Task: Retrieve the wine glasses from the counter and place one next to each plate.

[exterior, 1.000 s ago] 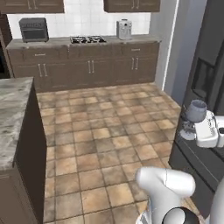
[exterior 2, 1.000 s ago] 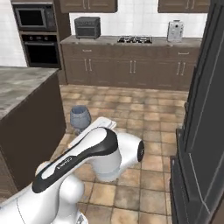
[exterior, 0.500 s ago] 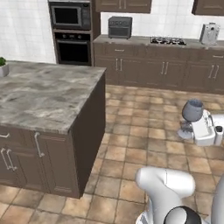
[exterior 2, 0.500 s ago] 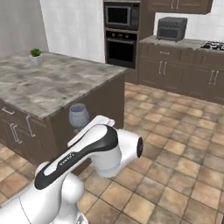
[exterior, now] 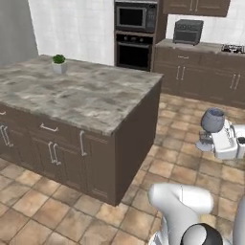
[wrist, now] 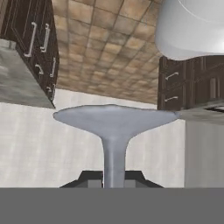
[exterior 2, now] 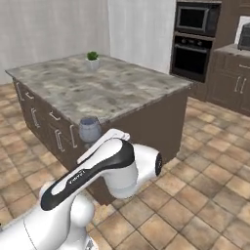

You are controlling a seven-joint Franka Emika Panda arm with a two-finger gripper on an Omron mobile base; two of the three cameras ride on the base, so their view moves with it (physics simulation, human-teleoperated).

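I am holding the arm bent, tool (exterior: pixel 210 140) pinching a wine glass (exterior: pixel 213 120) by its stem above the floor (exterior: pixel 43 210); lettering on the arm is unreadable.

Stone-topped island (exterior: pixel 91 98) bounds the left side; its top is bare apart from a small potted plant (exterior: pixel 59 62) near the far corner. Open tiled floor (exterior: pixel 191 124) separates the island from the far cabinets (exterior: pixel 201 76).

The wine glass (exterior: pixel 213 120) is a clear grey-blue. The island (exterior: pixel 91 103) beside it has a grey-brown marbled stone top over dark brown drawers. A small green plant (exterior: pixel 59 60) stands in a white pot on that surface. Tan-brown tiles cover the floor (exterior: pixel 38 217).
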